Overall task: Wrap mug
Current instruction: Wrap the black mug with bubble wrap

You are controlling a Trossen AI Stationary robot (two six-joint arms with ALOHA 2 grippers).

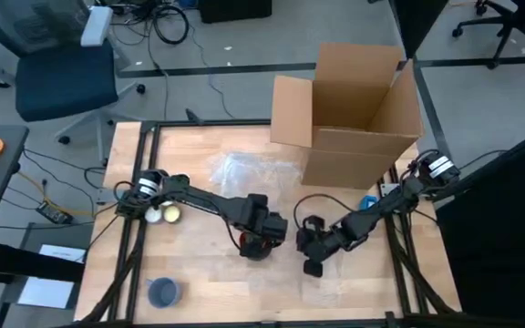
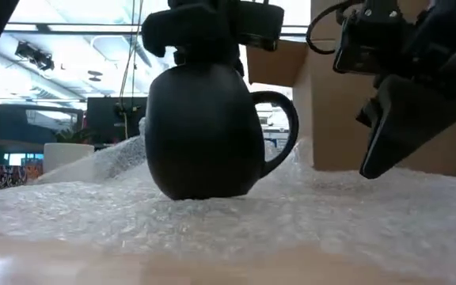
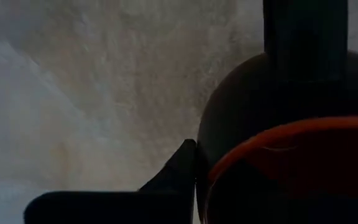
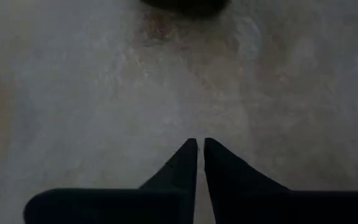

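A black mug with an orange inside stands upright on its base on a sheet of clear bubble wrap, which is spread over the middle of the table. The mug's handle points toward my right gripper. My left gripper is on top of the mug, shut on its rim. My right gripper is shut with nothing between its fingers. It hangs just right of the mug with its tips low over the wrap; whether they touch it, I cannot tell. My left gripper comes at the mug from above, pointing down, at the rim on the back side, about a quarter turn from the handle. One finger lies against the outside of the wall; the other is lost in the mug's dark inside. The mug stays upright on the wrap.
An open cardboard box stands at the far right of the table. A white and yellow ball lies by the left arm's base, and a blue round thing sits near the front left corner. A small blue thing lies under the right arm.
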